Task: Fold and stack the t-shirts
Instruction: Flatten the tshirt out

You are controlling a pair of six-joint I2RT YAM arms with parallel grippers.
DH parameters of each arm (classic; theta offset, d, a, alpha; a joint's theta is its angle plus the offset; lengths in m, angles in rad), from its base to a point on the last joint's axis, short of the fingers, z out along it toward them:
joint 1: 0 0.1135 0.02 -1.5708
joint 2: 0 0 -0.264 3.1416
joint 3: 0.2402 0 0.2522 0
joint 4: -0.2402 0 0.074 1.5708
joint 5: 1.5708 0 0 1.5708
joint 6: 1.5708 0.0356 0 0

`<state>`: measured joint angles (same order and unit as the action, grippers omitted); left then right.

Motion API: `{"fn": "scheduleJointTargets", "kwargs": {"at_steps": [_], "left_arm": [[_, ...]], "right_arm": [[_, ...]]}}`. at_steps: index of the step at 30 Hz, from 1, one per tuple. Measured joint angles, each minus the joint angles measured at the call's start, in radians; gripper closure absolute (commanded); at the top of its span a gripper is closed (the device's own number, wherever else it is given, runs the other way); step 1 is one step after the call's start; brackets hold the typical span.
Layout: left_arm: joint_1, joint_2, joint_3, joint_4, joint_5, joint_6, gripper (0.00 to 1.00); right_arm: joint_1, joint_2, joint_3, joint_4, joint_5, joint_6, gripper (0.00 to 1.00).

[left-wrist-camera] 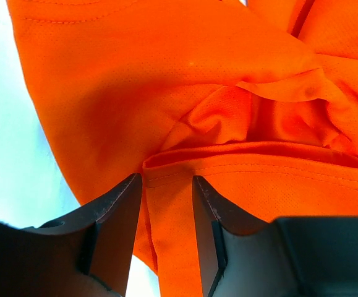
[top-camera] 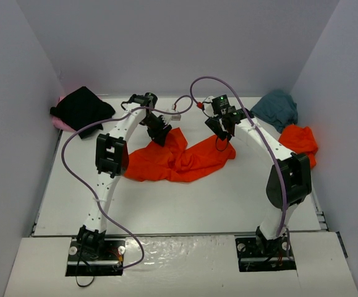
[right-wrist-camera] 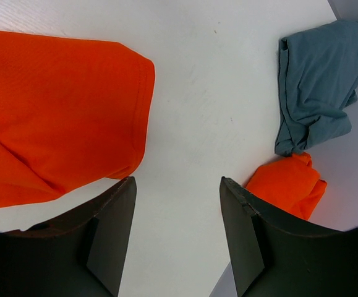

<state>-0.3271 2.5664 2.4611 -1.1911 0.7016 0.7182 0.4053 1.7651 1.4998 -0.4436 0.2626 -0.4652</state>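
You get only a sliver of the pink t-shirt [top-camera: 59,123] — the black t-shirt [top-camera: 81,106] covers the rest. The right arm [top-camera: 262,141] hides part of the far orange t-shirt [top-camera: 300,141] — and the left wrist view crops the spread orange t-shirt [left-wrist-camera: 166,93] at top and right.

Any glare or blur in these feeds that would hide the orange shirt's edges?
Top external: even soft light, centre orange shirt oversaturated, folds hard to read. Left wrist: sharp, hem stitching clear, table washed out bluish white. Right wrist: in focus, no glare, teal-grey shirt crisp.
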Motion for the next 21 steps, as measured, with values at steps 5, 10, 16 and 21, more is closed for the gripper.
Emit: {"fn": "scheduleJointTargets", "kwargs": {"at_steps": [5,10,16,21], "left_arm": [[0.000,0.000,0.000,-0.013,0.007,0.009,0.65],[-0.003,0.009,0.017,-0.050,0.009,0.021,0.65],[-0.016,0.047,0.060,-0.100,0.009,0.066,0.65],[-0.031,0.056,0.060,-0.115,0.012,0.087,0.65]], "right_arm": [[0.000,0.000,0.000,0.002,0.000,0.000,0.46],[0.000,0.001,0.000,0.008,0.001,0.000,0.46],[0.000,0.001,0.000,0.009,0.003,0.000,0.46],[0.000,0.005,0.000,0.012,0.004,0.000,0.46]]}}
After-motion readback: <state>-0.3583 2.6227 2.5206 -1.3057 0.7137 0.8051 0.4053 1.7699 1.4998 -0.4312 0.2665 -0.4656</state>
